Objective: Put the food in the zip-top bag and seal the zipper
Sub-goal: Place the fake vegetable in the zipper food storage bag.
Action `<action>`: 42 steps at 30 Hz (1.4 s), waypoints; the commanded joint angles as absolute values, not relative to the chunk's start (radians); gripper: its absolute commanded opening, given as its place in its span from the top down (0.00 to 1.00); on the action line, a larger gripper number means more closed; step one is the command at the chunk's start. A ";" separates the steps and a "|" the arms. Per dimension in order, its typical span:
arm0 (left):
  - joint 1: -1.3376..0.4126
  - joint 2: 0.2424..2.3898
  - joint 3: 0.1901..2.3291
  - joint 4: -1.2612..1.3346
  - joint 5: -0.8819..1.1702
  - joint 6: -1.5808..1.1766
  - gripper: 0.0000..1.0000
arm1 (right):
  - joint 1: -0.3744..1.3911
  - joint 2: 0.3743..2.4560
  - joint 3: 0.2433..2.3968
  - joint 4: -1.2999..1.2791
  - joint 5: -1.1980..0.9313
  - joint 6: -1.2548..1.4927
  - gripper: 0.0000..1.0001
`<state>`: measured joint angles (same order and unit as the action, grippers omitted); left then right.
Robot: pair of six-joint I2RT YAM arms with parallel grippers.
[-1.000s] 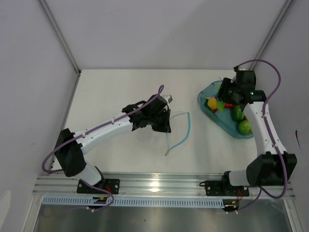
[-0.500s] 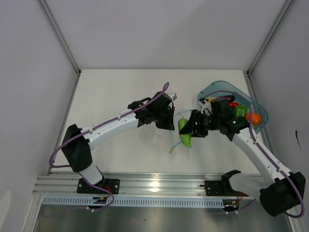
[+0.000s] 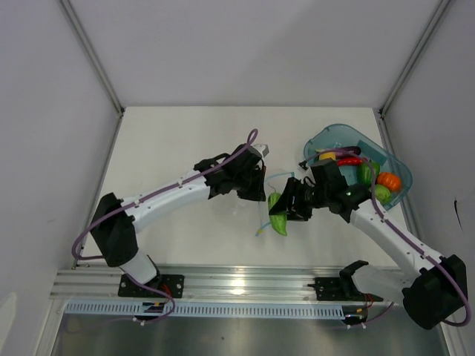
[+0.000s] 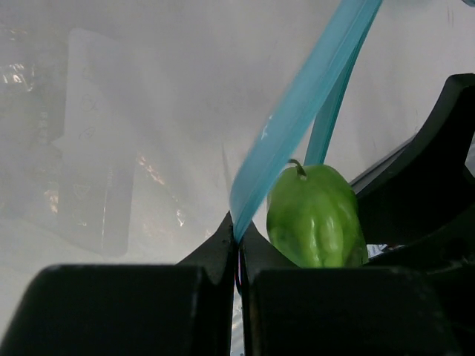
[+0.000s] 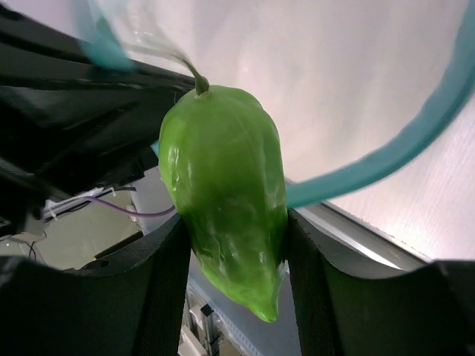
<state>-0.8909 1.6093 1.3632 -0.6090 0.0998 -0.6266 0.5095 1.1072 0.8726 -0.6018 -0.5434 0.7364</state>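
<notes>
The green plastic toy pepper [image 3: 278,222] is no longer at the tray. A second ago it was not out over the surface; it now sits at the mouth of the crinkly clear plastic zip-top bag [image 4: 111,148], its stem end nearest the left gripper. The right gripper [image 5: 230,252] clamps it by the flanks, its fingers part-way apart with the pepper filling the gap. In that second the right arm swung from the tray at the far right to the centre, and over the last half second it carried the pepper a little further toward the bag. The narrow light blue zipper strip [image 4: 297,111] loops just behind the pepper. Whether the pepper has crossed inside the loop cannot be told. The left gripper [image 4: 239,245] is fully closed, pinching this strip and holding one lip of the mouth raised, and it has barely moved. The translucent teal oval tray [image 3: 334,137] now lies turned and shifted from where it was a second ago. It holds the remaining food, including an orange toy fruit [image 3: 388,180] and a red toy pepper [image 3: 350,160]. Judged from this, the first transfer is at its delivery stage. No food is visible inside the bag, release has not yet happened, and sealing comes much later. The white surface [image 3: 171,141] carries everything.
</notes>
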 commanded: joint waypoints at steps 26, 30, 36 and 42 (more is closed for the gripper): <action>-0.939 1.476 1.272 -0.512 0.075 -0.659 0.99 | 0.508 1.124 0.873 -0.338 -0.241 1.052 0.80; -0.939 1.480 1.296 -0.503 0.112 -0.692 1.00 | 0.526 1.132 0.877 -0.339 -0.138 1.019 0.64; -0.939 1.516 1.339 -0.528 0.218 -0.727 0.99 | 0.546 1.170 0.902 -0.393 -0.084 0.924 0.33; -0.939 1.511 1.339 -0.503 0.250 -0.739 0.99 | 0.549 1.157 0.928 -0.428 -0.094 0.852 0.15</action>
